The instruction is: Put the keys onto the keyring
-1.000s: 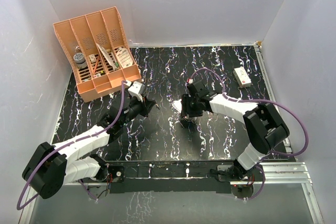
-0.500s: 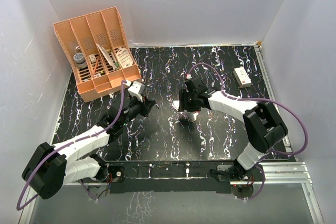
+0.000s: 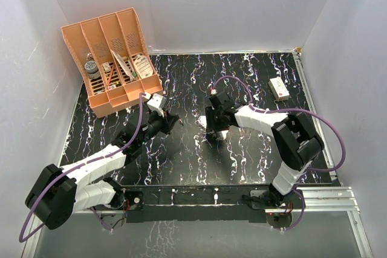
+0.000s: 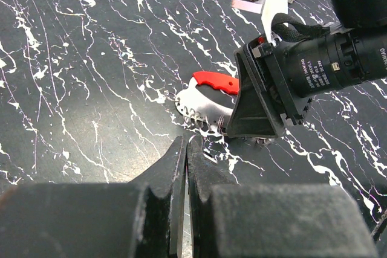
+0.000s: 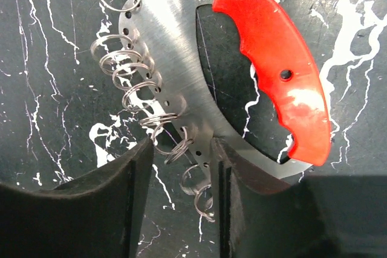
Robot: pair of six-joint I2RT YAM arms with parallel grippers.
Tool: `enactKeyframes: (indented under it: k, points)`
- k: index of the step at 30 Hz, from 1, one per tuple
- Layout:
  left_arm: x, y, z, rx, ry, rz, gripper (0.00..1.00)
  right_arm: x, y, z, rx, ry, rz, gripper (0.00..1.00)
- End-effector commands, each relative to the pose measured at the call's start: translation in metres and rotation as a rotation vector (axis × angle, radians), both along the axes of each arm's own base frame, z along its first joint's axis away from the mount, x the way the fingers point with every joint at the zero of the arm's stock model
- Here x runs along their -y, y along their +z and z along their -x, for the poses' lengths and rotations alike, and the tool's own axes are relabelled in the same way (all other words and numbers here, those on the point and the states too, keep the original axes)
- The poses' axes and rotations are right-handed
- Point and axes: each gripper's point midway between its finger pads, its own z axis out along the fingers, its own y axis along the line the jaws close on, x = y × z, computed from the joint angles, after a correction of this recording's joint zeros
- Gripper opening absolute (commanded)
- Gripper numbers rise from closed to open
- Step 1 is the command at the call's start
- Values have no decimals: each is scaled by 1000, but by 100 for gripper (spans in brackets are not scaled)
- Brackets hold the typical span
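The keyring [image 5: 175, 70] is a metal oval with a red crescent [image 5: 275, 58] and several small split rings along one edge. It lies flat on the black marbled table. My right gripper [image 5: 178, 149] is open, low over it, its jaws either side of some split rings at the metal band's edge. In the top view the right gripper [image 3: 213, 126] covers most of the keyring [image 3: 211, 136]. The left wrist view shows the keyring [image 4: 205, 107] under the right gripper [image 4: 260, 110], just beyond my left gripper [image 4: 185, 143]. The left gripper [image 3: 174, 121] is shut, jaws nearly touching. No key shows in any view.
An orange file organizer [image 3: 115, 58] with small items stands at the back left. A small white box with a red mark [image 3: 279, 88] lies at the back right. White walls enclose the table on three sides.
My right gripper has shifted slightly left and turned over the keyring. The left arm has not moved.
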Motion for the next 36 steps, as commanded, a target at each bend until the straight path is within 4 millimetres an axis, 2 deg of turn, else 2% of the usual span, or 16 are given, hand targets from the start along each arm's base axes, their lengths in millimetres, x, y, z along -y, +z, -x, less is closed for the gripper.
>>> enactKeyframes:
  k: [1,7,12,15,24,36]
  points:
    - [2,25,-3,63,3,37,0,-7,8,-16,58,-1,2,33]
    - [1,24,-2,62,5,37,0,-1,14,-11,62,-21,10,18]
    - [2,24,-2,61,0,42,0,5,21,-9,80,-33,18,1]
    - [2,26,-2,64,-2,45,0,7,34,-12,123,-36,11,0]
    - [7,34,-4,73,-15,61,0,6,102,-27,419,37,-79,0]
    - [16,78,3,148,-77,140,0,-16,161,-24,609,137,-264,0]
